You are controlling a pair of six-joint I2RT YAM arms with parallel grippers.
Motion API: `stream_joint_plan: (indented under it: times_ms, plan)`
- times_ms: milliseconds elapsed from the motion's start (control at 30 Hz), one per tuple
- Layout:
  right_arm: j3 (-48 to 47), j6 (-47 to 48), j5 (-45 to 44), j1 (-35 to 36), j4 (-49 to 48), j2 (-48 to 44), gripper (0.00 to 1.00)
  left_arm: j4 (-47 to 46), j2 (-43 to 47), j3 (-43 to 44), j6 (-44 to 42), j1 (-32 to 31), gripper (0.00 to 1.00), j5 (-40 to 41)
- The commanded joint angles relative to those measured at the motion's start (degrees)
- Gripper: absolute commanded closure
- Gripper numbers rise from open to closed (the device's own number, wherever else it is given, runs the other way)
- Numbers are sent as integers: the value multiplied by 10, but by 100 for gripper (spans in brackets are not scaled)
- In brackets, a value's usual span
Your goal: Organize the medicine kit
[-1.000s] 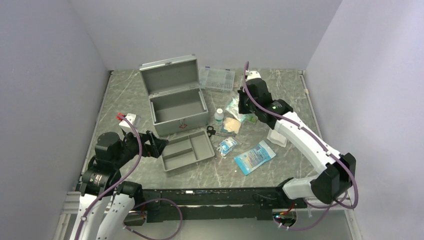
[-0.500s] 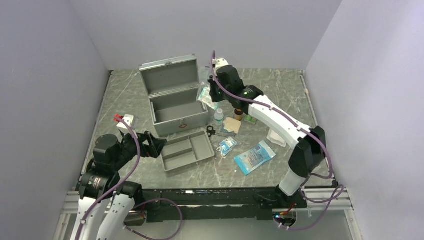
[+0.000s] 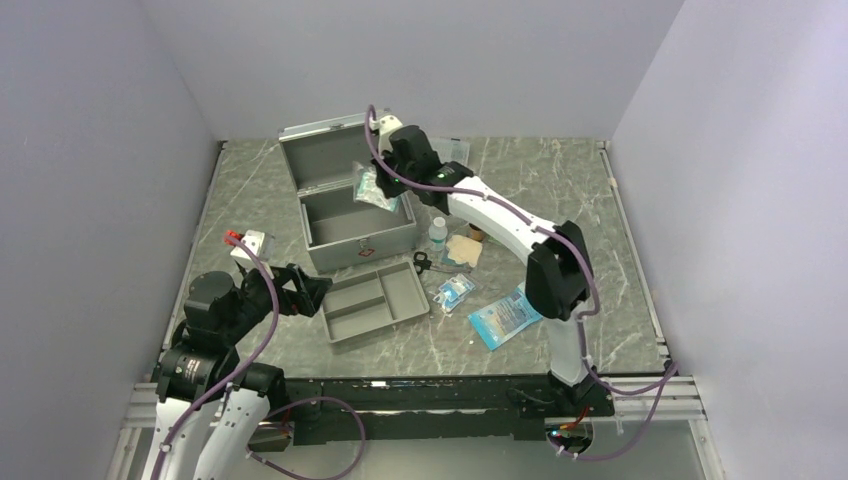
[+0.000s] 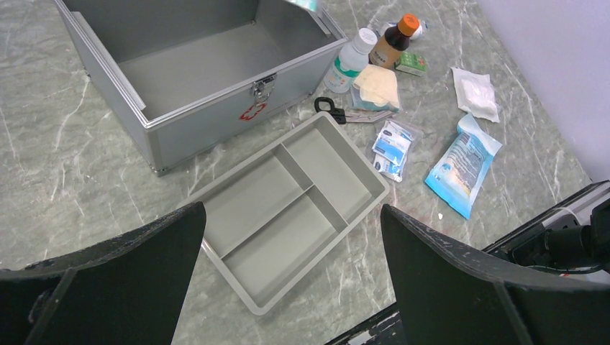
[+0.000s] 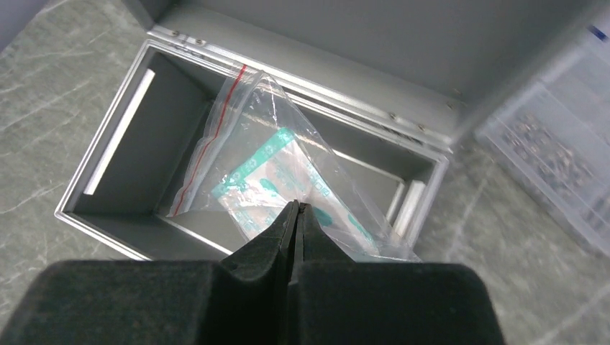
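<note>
Starting nearest: L arm low at the near-left corner, left gripper (image 3: 308, 291) spread wide, nothing btwn the fingers, aimed at the divided tray (image 4: 288, 208). Tray is grey, shallow, 3 compartments, sits just in front of the medicine kit (image 3: 357, 225), angled.

Right of tray, loose items on the marble table (image 3: 560, 190):
- blue pouch (image 3: 509, 315), nearest the front edge
- small clear packet w/ blue print (image 3: 455, 291), btwn the pouch and the tray
- black-handled scissors (image 3: 432, 263), just beside the kit's front-right corner
- beige pad (image 3: 463, 249) and white bottle (image 3: 438, 231), close together
- amber bottle w/ orange cap (image 4: 396, 40) and small green box (image 4: 411, 63) behind those
- white gauze packet (image 4: 475, 93), off to the right

Kit stands mid-table, left of centre, lid swung up and back, red mark and latch on the front wall. Inside looks bare in the L wrist view.

R arm reaches across over the kit. Right gripper (image 5: 295, 208) pinched tight on a clear zip bag (image 5: 266, 165), red seal strip, teal-printed contents. Bag hangs over the open box; touching the floor or not, can't tell.

Farthest: clear compartment case (image 5: 554, 151), just right of the lid.
</note>
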State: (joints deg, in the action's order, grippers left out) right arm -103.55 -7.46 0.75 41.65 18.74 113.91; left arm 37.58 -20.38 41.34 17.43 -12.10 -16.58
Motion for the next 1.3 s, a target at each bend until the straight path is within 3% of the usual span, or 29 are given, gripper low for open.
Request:
stream_joint_plan:
  times_ms: [0,267,567,800,933,1267]
  plan:
    - [-75,40,54,8,-23,51,100,-13,6,3,1,-1,1,9]
    - [-111,88,64,14,-14,125,100,-13,9,3,2,-1,1,11]
    - [-80,154,95,13,19,134,100,-13,13,3,2,-1,1,11]
    - [-85,170,67,14,64,148,99,-12,14,3,2,-1,1,13]
    - [-71,174,72,14,63,142,89,-13,12,3,2,-1,1,14]
    - [-31,135,38,14,22,66,53,-13,11,3,2,-1,1,13]
